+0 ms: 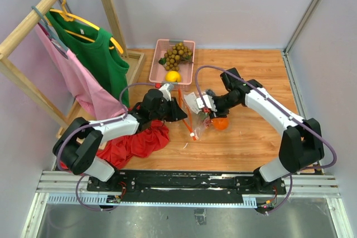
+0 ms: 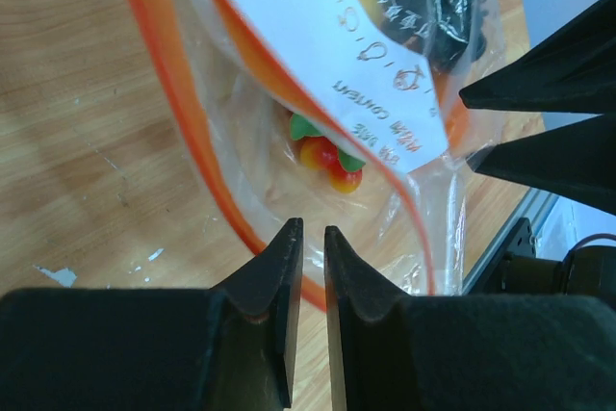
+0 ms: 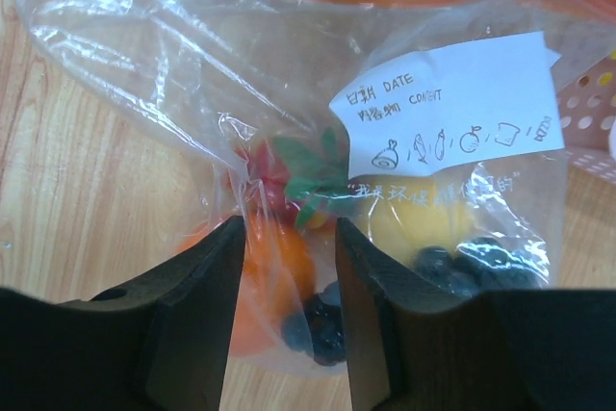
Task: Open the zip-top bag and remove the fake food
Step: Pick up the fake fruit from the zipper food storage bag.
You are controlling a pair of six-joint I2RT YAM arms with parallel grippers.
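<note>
Far left of the basket (image 1: 175, 41) stands a wooden rack (image 1: 33, 18) with a pink shirt (image 1: 83, 87) and a green shirt (image 1: 95, 54), the green one hanging near the basket's left wall. A red cloth (image 1: 134, 143) lies on the desk (image 1: 251, 143) to the near left of the basket, under the left arm and close to the desk's near edge.

The left gripper (image 1: 179, 114) sits just near of the basket, pointing right at the bag (image 1: 198, 112). In its wrist view the jaws (image 2: 308, 233) stand almost closed, with only a thin slit between them. The bag's orange zip strip (image 2: 183, 113) runs down to the tips, but whether it is pinched cannot be told.

The basket rests against the far wall and holds a brown bunch (image 1: 177, 55) and a lemon (image 1: 173, 76).

The bag lies just near and right of the basket, between the two grippers, with an orange fruit (image 1: 220, 123) inside. Through the film (image 3: 173, 93) also show a yellow fruit (image 3: 414, 223), a dark bunch (image 3: 462, 267) and a white label (image 3: 452, 103).

The right gripper (image 1: 207, 104) is at the bag's right side. Its jaws (image 3: 289, 228) stand about half open, astride the bag's bulge, with the orange fruit between them.

Right of the basket, bare wood runs to the wall rail, crossed only by the right arm.
</note>
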